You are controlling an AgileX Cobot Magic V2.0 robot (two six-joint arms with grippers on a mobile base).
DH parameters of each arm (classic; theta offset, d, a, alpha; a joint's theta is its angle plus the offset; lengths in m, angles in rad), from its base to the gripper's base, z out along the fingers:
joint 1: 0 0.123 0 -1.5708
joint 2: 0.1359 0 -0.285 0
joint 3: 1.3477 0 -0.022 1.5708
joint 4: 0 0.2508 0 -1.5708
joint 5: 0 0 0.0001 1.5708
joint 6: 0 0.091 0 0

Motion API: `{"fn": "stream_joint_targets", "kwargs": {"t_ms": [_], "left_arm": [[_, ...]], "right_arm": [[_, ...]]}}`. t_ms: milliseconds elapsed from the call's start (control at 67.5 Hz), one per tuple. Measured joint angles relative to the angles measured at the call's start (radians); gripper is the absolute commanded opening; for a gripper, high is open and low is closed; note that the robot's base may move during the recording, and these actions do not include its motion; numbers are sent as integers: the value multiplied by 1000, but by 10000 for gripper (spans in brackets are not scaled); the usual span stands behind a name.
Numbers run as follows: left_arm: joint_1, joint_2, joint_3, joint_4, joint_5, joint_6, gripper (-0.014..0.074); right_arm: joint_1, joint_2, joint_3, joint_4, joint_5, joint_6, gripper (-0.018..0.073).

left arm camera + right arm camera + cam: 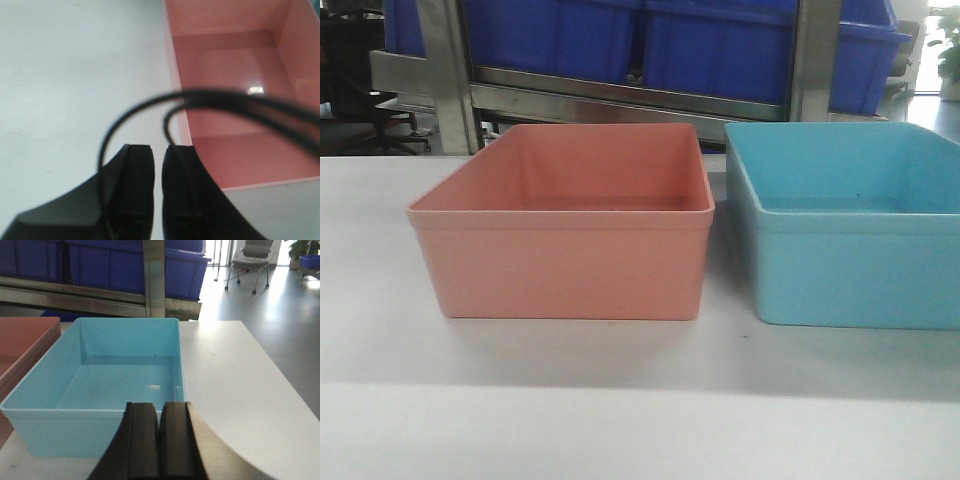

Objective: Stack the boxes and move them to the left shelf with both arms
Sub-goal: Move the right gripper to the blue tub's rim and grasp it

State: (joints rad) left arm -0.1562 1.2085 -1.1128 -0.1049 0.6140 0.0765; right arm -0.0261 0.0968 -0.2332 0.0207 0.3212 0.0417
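Smooth rimmed pink box (565,225) beside blue box (850,235), white table (620,420), crates (720,40) behind, L gripper (157,150) near-closed, R gripper (160,407) closed, empty.

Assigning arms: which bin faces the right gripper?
The light blue bin, directly ahead of the right gripper; the pink bin lies off to its left.

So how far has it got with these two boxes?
Nothing is done yet: the pink box and blue box sit side by side on the table, unstacked. Neither the left gripper nor the right gripper holds anything. Stacking and shelving both remain.
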Motion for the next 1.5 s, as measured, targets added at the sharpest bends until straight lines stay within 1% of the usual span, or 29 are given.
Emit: {"fn": "stream_joint_targets", "kwargs": {"t_ms": [74, 133, 222, 311, 415, 652, 726, 815, 963, 1097, 1230, 1349, 1497], "left_arm": [[0, -67, 95, 0, -65, 0, -6], [0, -110, 148, 0, -110, 0, -6], [0, -150, 215, 0, -150, 0, -6], [0, -167, 243, 0, -162, 0, -6], [0, -174, 247, 0, -165, 0, -6], [0, -186, 249, 0, -175, 0, -6], [0, -190, 249, 0, -175, 0, -6], [0, -196, 249, 0, -176, 0, -6], [0, -196, 249, 0, -176, 0, -6], [0, -196, 249, 0, -176, 0, -6], [0, -196, 249, 0, -176, 0, -6], [0, -196, 249, 0, -180, 0, -6], [0, -196, 249, 0, -190, 0, -6]], "right_arm": [[0, 89, -86, 0, 44, 0, 83], [0, 180, -157, 0, 82, 0, 139], [0, 308, -270, 0, 140, 0, 312], [0, 443, -389, 0, 199, 0, 499], [0, 608, -531, 0, 265, 0, 633], [0, 969, -841, 0, 430, 0, 621], [0, 1066, -925, 0, 481, -14, 621], [0, 1221, -1064, 0, 571, -42, 621], [-20, 1421, -1241, 0, 671, -67, 612], [-46, 1576, -1356, 4, 688, -89, 612], [-56, 1713, -1421, 14, 687, -108, 612], [-56, 1827, -1433, 19, 662, -110, 612], [-56, 1910, -1433, 20, 627, -112, 612]]}}
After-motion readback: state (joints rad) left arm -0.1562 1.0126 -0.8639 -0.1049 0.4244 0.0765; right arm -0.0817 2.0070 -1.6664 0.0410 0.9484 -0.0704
